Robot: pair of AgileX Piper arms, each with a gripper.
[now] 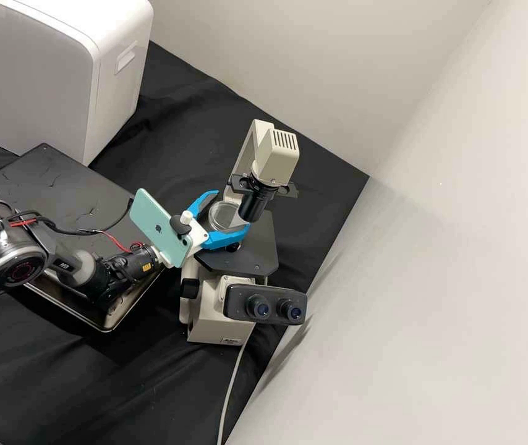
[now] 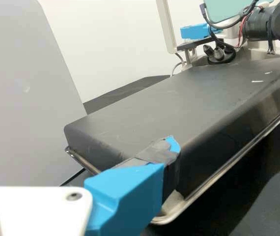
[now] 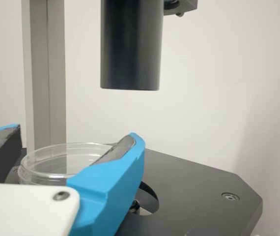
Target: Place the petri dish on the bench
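Right gripper (image 3: 72,141): closed on the petri dish (image 3: 56,164) atop the microscope stage (image 3: 194,196)
Left gripper (image 2: 78,138): spread wide, held nothing

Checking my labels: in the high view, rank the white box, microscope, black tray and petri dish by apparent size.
Largest, near alike and both partly unseen, so unranked: white box and black tray.
Then microscope.
Smallest: petri dish.

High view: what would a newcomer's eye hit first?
The microscope mid-bench, with the clear dish on its stage under the black lens tube. The right gripper straddles the dish there. Next, the big white box at the far left corner of the bench.
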